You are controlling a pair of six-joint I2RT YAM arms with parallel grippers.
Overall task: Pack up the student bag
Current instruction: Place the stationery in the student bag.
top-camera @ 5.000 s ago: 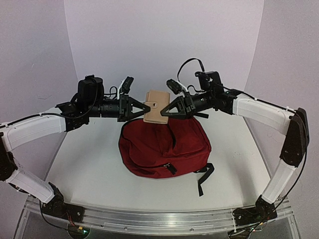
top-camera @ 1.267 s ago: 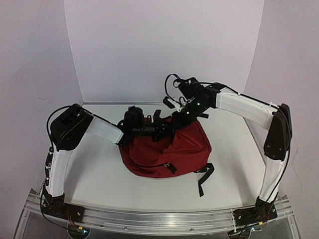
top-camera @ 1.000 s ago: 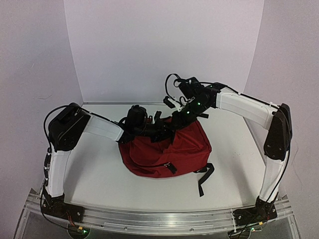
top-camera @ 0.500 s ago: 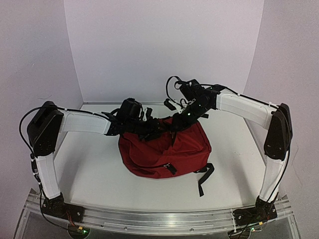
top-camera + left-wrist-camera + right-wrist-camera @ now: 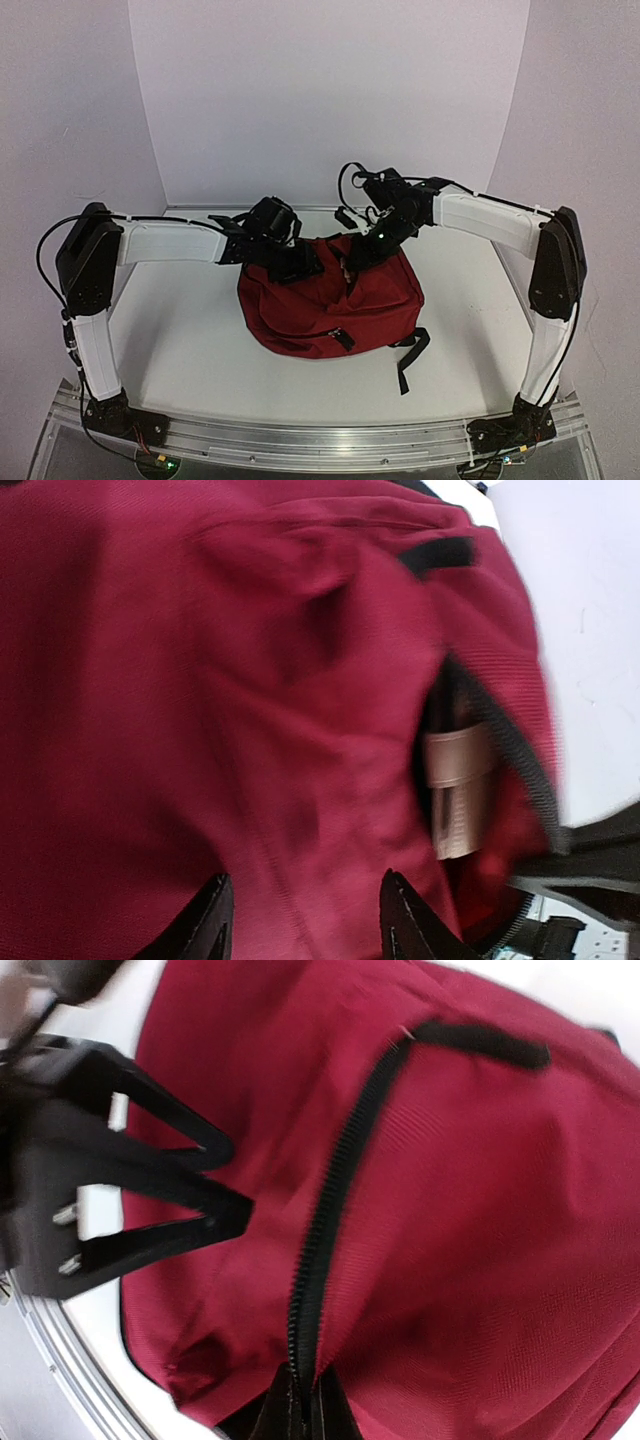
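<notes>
Fig.: the student bag (image 5: 330, 305), dark red, lies flat at the centre of the white table (image 5: 180, 330), w/ a black strap (image 5: 408, 355) trailing off its near-right corner. L arm reaches in from the left, R arm from the right; both tools meet at the bag's far edge.

(a) The left gripper (image 5: 305, 885): jaws abt. half apart, nothing betw. them. Fingertips are over the red fabric just beside the opening; contact w/ the cloth cannot be told.

(b) The right gripper (image 5: 300, 1408): jaws closed, pinching the bag's rim at the end of the black zipper (image 5: 335, 1190).

(c) A tan wallet (image 5: 462, 790) sits inside the main compartment. It is seen in L wrist view through the gap betw. the zipper edges, on edge and partly hidden by fabric; image is blurred.

The two grippers are near each other at the opening, not touching.
</notes>
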